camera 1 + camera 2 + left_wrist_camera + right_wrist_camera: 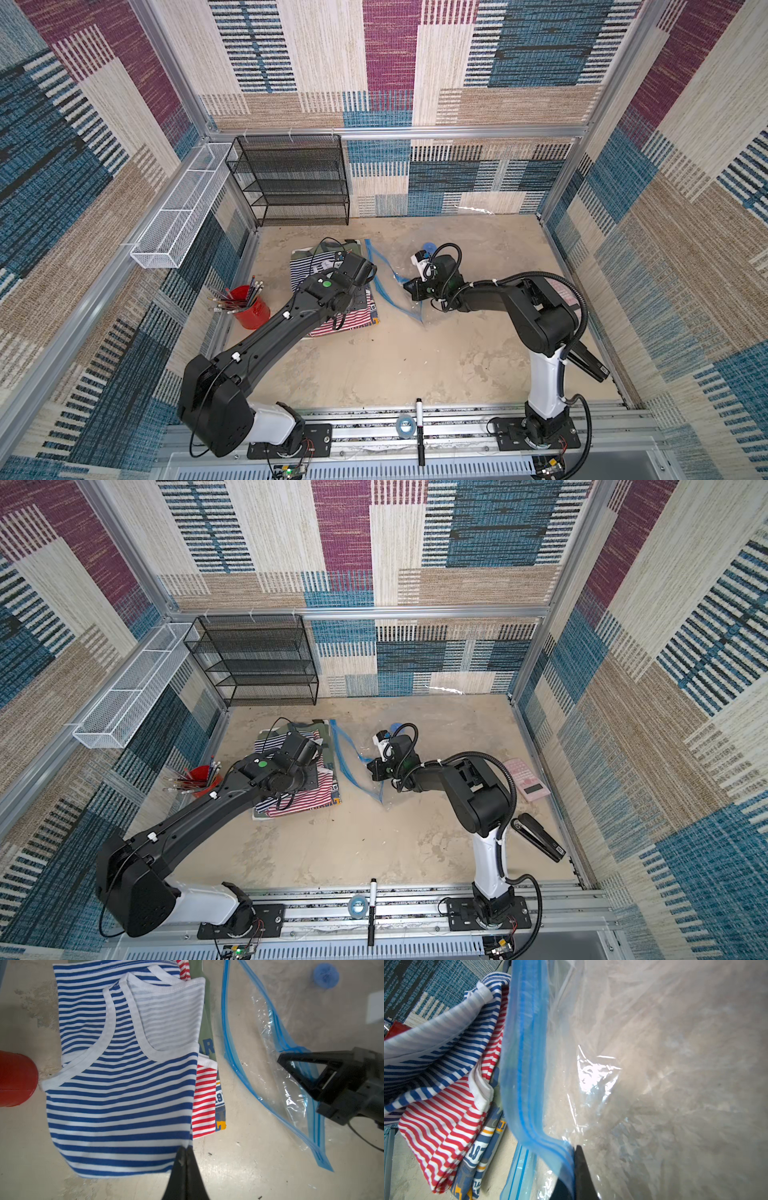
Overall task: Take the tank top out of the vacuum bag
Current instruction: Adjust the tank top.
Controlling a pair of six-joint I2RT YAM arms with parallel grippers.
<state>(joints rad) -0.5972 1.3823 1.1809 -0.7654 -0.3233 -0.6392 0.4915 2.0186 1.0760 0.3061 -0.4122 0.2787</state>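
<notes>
The tank top (124,1095), the one with blue and white stripes, is already out of the vacuum bag (291,1093). It is held up, folded, above a pile of other clothes just beside the bag, on the side where the bag's blue zip strip (225,1032) is.

The left claw (185,1150) is pinched shut on the edge of the tank top that is nearest the bag. From that claw, the shirt spreads away from the bag, toward a red cup (251,309) full of pencils. The shirt's straps point toward the same end as the bag's round blue valve (325,975). The left arm is the one over the shirt, so it is the nearer arm.

The right claw (574,1153) is pinched shut on the bag's blue zip strip and holds that part up off the table. The strip runs long, side by side with the pile of clothes. The mouth of the bag gapes open toward the shirt.

I can see only the table through the clear plastic, so I think the bag has nothing in it. Under the tank top there is a red striped shirt (204,1101) and more folded clothes.

I think the job is almost done. The left claw only needs to let go, and the shirt would land on the pile.
</notes>
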